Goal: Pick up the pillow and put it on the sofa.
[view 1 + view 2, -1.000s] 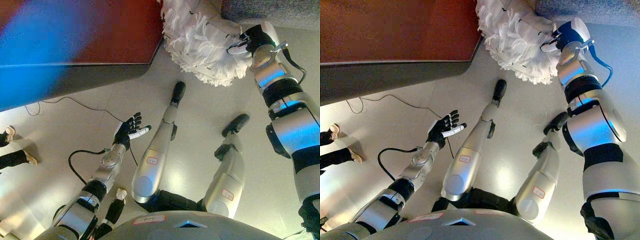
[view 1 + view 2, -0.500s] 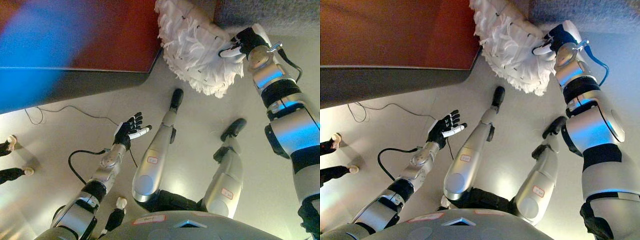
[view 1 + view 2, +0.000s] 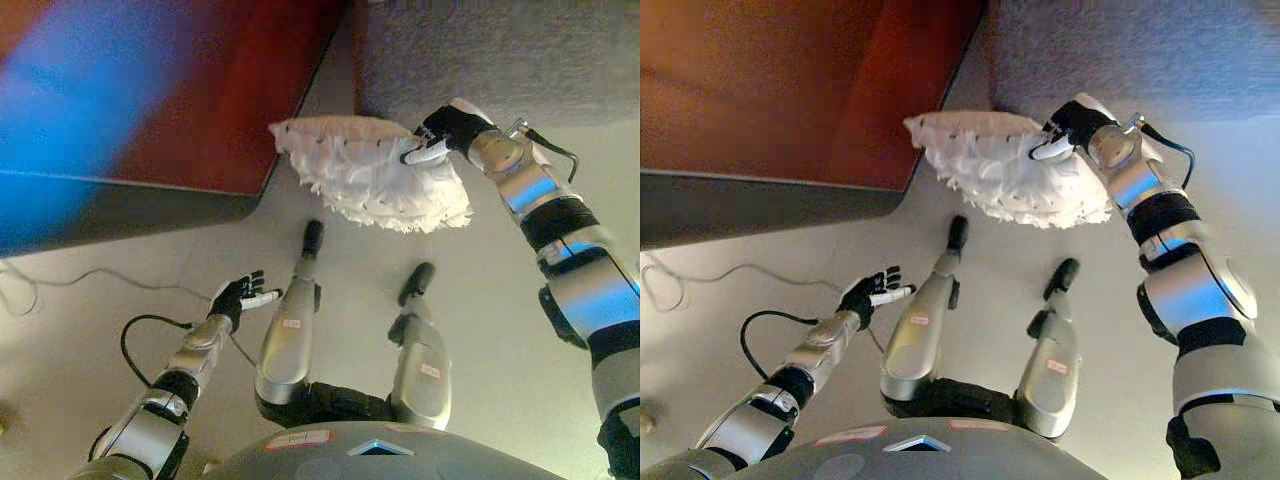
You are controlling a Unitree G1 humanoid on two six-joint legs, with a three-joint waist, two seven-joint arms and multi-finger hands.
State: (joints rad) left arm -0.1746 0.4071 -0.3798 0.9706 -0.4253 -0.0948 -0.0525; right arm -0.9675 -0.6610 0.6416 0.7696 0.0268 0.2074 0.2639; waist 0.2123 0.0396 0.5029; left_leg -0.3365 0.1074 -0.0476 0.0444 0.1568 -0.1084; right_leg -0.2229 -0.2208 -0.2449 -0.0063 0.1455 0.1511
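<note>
The pillow is white and shaggy with small dark specks. My right hand is shut on its right edge and holds it up off the floor, in front of the grey sofa at the top right. The pillow also shows in the right eye view, with my right hand gripping it. My left hand is open and empty, low on the left above the floor.
A dark red cabinet with a dark base fills the upper left, close to the sofa's left side. A thin cable lies on the pale floor at the left.
My right hand has lifted the pillow up and away from the floor toward the sofa front. The view has shifted as the camera moved; the person's shoes at the left are out of sight.
</note>
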